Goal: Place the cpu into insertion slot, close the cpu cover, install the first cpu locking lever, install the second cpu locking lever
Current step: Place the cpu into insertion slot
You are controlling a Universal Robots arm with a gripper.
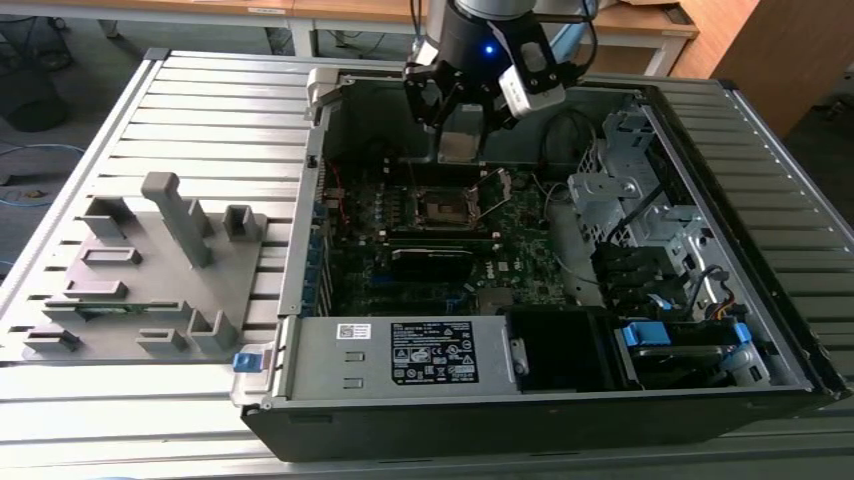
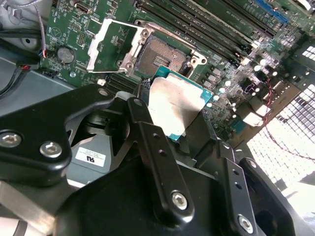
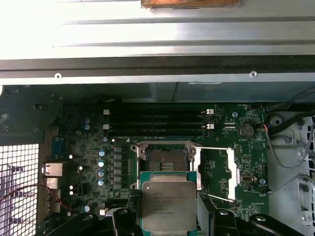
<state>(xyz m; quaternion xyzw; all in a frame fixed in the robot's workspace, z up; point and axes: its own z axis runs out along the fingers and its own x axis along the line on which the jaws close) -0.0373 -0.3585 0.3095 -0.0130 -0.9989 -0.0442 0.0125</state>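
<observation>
**Exterior view.** An open computer case [image 1: 534,425] lies on a slatted metal surface [image 1: 200,110]. A grey moulded holder tray [image 1: 147,270] sits just beside it, on the exterior view's left. The arm's claw [image 1: 458,140] hangs inside the case, above the insertion slot [image 1: 441,207] and apart from it.

**Second wrist view.**
- Claw [image 2: 177,120]: clamped on the cpu [image 2: 174,101], with a black finger [image 2: 147,132] against each of two opposite edges.
- Cpu: dull silver top towards the camera, green edge showing. It is held in the air near the insertion slot [image 2: 160,54], not seated in it.
- Cpu cover [image 2: 115,44]: swung open, resting beside the slot over the green motherboard [image 2: 78,24].
- Memory slots [image 2: 206,19]: long and black, running past the slot's far side.

**First wrist view.**
- Cpu [image 3: 168,206]: held level in the claw [image 3: 170,219], close to the insertion slot [image 3: 162,160], whose dark centre lies bare.
- Cpu cover [image 3: 231,172]: folded back to one side of the slot.
- Locking levers [image 3: 212,148]: two thin wires, both unlatched and standing off the socket frame.
- Memory slots [image 3: 155,120]: lying beyond the slot.
</observation>
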